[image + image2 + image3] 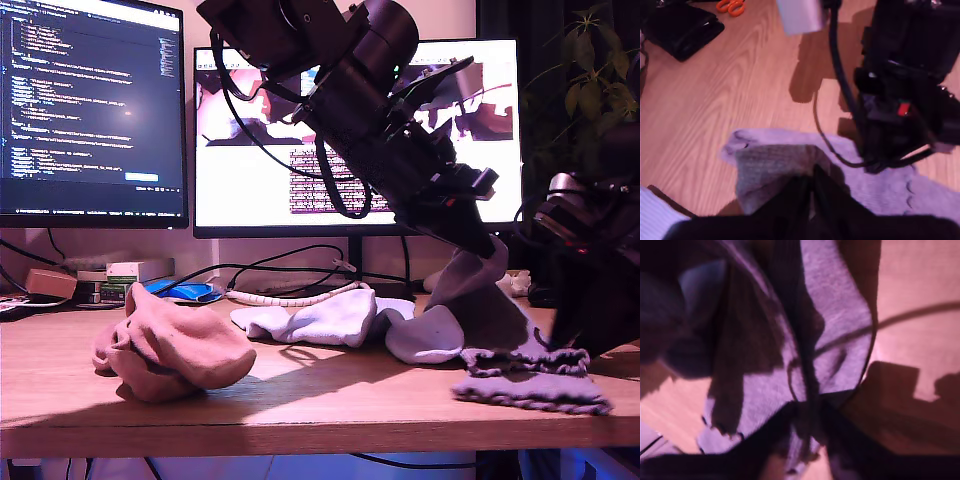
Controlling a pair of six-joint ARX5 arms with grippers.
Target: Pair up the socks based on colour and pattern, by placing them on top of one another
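While my second gripper (484, 243) hangs over the desk (330, 405) on a long black arm, its fingers (845, 440) are pressed fully together on a grey sock (490, 300), which drapes from them down to the wood. We see the pinch close up in the second wrist view, where bunched lavender-grey cloth fills most of the frame. At the foot of the grey sock, its frilly cuff (530, 378) lies crumpled on the desk. My first gripper (811, 192) is just beside the grey sock, on the exterior view's right of it, on a dark arm (590, 270) whose tips we cannot make out from that camera. In the first wrist view its fingers (790, 207) are closed with no real gap, and a ribbed fold (772, 167) of grey cloth rises to them like a small tent. We cannot tell whether that fold belongs to the grey sock or to another one. To the exterior view's left of the grey sock, right against it, lies a pale sock (425, 338). A white sock (310, 322) lies further that way. A crumpled pink sock (170, 352) sits well apart, further left again. A coiled cable (290, 297) and two lit monitors (90, 110) stand behind the grey sock.
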